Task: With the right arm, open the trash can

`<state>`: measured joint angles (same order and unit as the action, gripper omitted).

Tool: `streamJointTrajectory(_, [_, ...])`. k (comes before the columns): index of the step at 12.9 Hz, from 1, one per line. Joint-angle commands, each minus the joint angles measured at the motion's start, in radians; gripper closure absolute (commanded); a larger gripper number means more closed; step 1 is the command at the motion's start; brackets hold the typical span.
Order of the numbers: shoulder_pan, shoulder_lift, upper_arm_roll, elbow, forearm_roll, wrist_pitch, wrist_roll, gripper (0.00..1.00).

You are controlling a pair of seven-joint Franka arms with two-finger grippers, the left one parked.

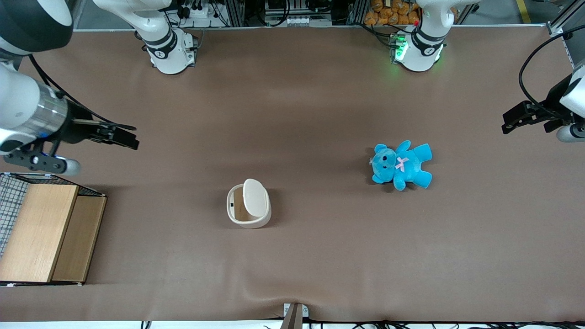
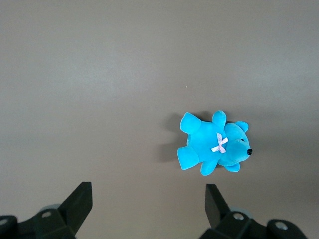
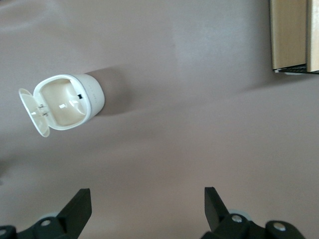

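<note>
Trash can (image 1: 249,204) with lid (image 1: 254,198) flipped up, tan inside showing, gripper (image 1: 123,135) up high toward working arm's end, fingers (image 3: 77,209) spread apart, blue teddy (image 1: 402,165) lying toward parked arm's end.

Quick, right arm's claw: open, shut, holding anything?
Right claw: open, holding nothing, hanging above the table toward the working arm's end, apart from the trash can, whose lid is up.

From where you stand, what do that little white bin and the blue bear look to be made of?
The trash can looks like smooth moulded plastic: cream, slightly glossy, thin rounded walls, and its lid is flipped up. The teddy looks like soft plush fabric: a fuzzy blue surface with a small pink ribbon bow. The right arm's tool hangs open, well away from the can toward the working arm's end.
</note>
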<state>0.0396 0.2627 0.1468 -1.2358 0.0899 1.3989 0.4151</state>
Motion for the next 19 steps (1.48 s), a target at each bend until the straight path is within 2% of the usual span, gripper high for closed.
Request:
streamJointTrajectory(1, [-0.010,-0.205,-0.016,-0.297,0.002,0.144,-0.030,0.00])
streamJointTrajectory(3, [-0.009,-0.261,-0.061,-0.376,0.008,0.181,-0.112,0.00])
streamJointTrajectory(5, [-0.001,-0.261,-0.139,-0.369,0.008,0.170,-0.220,0.00])
streamJointTrajectory(7, [-0.001,-0.253,-0.176,-0.349,0.005,0.164,-0.274,0.00])
streamJointTrajectory(12, [-0.003,-0.214,-0.177,-0.278,-0.033,0.164,-0.300,0.00])
streamJointTrajectory(19, [-0.007,-0.212,-0.176,-0.271,-0.036,0.161,-0.311,0.00])
